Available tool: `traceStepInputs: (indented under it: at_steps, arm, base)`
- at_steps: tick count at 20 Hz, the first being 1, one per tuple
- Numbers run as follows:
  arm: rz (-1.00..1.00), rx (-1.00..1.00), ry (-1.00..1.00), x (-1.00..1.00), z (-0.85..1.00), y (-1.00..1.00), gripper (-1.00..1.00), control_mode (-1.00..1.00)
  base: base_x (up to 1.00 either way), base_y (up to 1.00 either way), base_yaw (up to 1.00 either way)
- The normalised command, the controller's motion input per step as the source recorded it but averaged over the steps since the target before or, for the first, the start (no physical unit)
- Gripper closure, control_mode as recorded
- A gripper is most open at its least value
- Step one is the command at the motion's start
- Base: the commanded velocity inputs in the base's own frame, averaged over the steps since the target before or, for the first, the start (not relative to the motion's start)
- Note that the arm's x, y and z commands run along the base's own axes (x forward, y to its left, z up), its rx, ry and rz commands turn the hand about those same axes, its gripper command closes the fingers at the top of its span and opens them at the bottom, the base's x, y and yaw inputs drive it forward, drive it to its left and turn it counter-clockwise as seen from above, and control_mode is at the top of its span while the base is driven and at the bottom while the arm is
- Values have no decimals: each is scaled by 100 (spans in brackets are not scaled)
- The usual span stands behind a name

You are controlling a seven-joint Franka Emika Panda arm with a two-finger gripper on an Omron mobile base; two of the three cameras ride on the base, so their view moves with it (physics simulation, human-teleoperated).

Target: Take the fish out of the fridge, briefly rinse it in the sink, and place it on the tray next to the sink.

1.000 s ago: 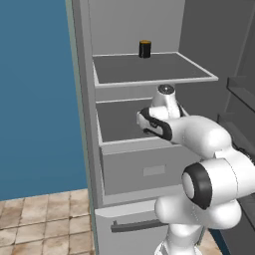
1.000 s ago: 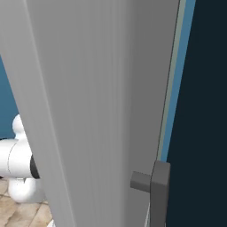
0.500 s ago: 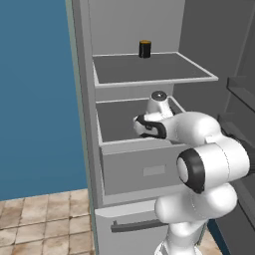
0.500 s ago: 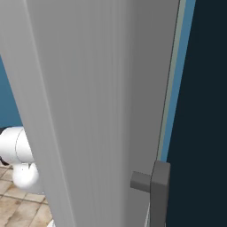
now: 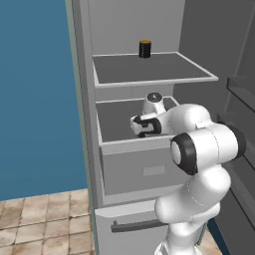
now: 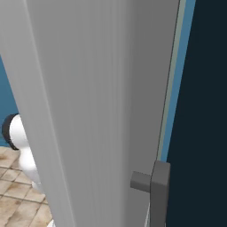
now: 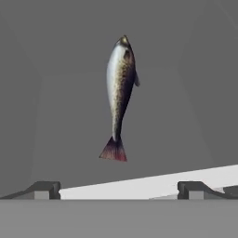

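We're reaching into the fridge [image 5: 144, 164] drawer w/ claw [image 7: 119, 189] spread wide, nothing held. Fish [image 7: 120, 95] lying just ahead, apart from fingertips; IMO straddle mid-body, descend, then pinch.

My arm [image 5: 199, 149] looks like glossy white plastic w/ smooth black bands at the joints. Fridge [image 5: 84, 124] walls, shelves and drawer [image 5: 139, 169] read as matt grey, smooth, no sheen; the door [image 6: 88, 111] has faint vertical streaks, like brushed metal. Fish [image 7: 120, 88] skin looks slick: silvery shine on 1 flank, speckled brownish back, reddish tail. Can [image 5: 145, 49] is dark and satin w/ a yellow top. Floor tiles [image 5: 40, 224] look like mottled beige stone. My fingertips [image 7: 44, 189] are dull dark, prob. rubber.
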Motion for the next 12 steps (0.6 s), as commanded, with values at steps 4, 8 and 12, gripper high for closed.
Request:
traceStepInputs:
  at_steps: [4,8,12]
  arm:
    - [0,-1,0,11,-24,0,-100,-100]
    - [0,-1,0,0,-27,0,-100,-100]
    - [0,0,0,6,-26,0,-100,-100]
  base:
    - [0,0,0]
    - [0,0,0]
    - [0,0,0]
